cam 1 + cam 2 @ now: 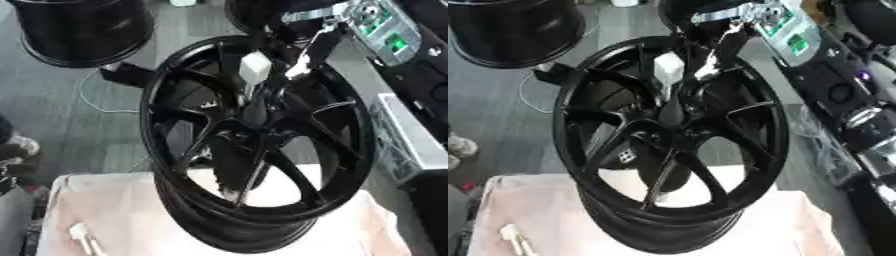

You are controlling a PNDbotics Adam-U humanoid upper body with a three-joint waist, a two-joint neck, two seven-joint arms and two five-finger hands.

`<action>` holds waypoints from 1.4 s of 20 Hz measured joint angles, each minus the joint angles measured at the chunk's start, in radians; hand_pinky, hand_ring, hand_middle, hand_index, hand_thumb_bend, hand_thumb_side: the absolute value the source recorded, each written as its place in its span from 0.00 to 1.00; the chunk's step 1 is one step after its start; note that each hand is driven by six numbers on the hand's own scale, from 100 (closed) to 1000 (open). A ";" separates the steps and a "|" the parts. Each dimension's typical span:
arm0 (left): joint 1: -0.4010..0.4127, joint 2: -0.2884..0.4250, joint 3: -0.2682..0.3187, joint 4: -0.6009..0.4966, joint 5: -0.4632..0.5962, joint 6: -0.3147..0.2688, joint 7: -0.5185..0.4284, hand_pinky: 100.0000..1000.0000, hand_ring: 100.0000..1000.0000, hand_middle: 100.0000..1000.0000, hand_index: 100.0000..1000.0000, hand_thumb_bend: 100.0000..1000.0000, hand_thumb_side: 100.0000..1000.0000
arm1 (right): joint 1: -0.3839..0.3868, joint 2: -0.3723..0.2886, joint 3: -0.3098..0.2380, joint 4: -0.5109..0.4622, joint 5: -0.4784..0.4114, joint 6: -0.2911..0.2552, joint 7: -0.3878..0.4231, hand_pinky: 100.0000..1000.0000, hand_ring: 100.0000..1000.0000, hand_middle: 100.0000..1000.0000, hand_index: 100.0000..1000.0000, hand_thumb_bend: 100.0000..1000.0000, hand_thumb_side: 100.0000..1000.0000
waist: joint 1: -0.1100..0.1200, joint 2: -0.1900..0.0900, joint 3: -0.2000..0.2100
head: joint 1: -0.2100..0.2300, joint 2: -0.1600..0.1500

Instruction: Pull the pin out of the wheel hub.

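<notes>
A black spoked wheel (343, 145) lies flat on a cloth-covered table (105, 210), its face turned up. Its hub (248, 125) is dark, and I cannot make out a pin in it. My right arm comes down from the upper right, with silver links (317, 14) and green boards (387, 31). My black right hand (267, 90) lies over the upper spokes just above the hub and blends into the wheel. A small white block (255, 67) shows at the hand's upper side. My left hand appears in neither view.
A second black wheel (83, 30) stands on the grey floor at the upper left, with a white cable (92, 97) beside it. Equipment and a clear crate (407, 145) line the right side. A small white thing (80, 232) lies on the cloth at the lower left.
</notes>
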 measured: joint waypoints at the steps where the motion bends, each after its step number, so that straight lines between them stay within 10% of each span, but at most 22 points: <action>1: -0.001 0.000 0.000 0.000 0.000 0.000 0.000 0.44 0.52 0.59 0.65 0.23 0.98 | 0.000 0.001 -0.001 0.000 0.002 0.001 -0.003 0.32 0.29 0.57 0.74 0.39 0.07 | 0.000 0.000 0.001 | 0.000 0.000; 28: -0.010 -0.008 0.000 0.000 0.000 0.000 -0.006 0.44 0.52 0.59 0.65 0.23 0.98 | 0.008 0.046 0.016 0.035 0.049 -0.007 -0.065 0.28 0.27 0.52 0.70 0.30 0.00 | 0.004 0.013 0.019 | -0.002 0.000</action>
